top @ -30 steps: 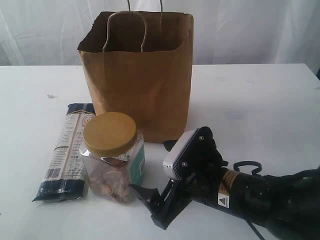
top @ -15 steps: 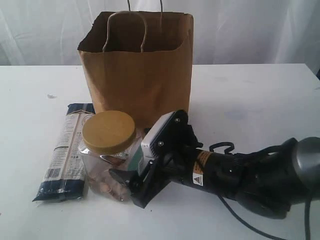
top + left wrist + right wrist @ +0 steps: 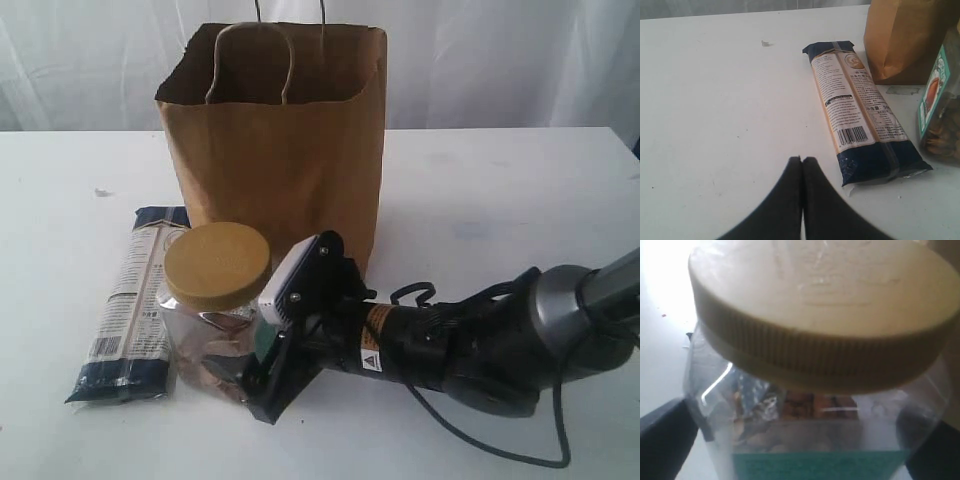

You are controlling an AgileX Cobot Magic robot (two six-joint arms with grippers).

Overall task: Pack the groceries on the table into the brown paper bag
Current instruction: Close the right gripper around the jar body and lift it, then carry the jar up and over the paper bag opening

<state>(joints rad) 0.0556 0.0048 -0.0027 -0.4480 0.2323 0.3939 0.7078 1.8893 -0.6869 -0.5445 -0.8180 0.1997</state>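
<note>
A clear yellow-lidded jar (image 3: 216, 300) stands on the table (image 3: 500, 200) in front of the brown paper bag (image 3: 280, 170). My right gripper (image 3: 245, 372) is held above the tabletop and reaches in from the right, open, with one dark finger (image 3: 665, 435) on each side of the jar (image 3: 810, 405). Left of the jar lies the long navy-beige pasta packet (image 3: 130, 305). My left gripper (image 3: 801, 160) is shut and empty above bare table, short of the packet (image 3: 860, 110). The bag (image 3: 905, 40) and jar (image 3: 942, 115) show beyond. The other groceries are out of view.
A small white crumb (image 3: 100, 192) lies on the table left of the bag, also seen as a crumb (image 3: 766, 43) in the left wrist view. The right arm and its cable (image 3: 480, 345) stretch across the front right of the table.
The right gripper has moved left above the table from beside the jar until its fingers straddle the jar. The jar, packet and bag have stayed put.
</note>
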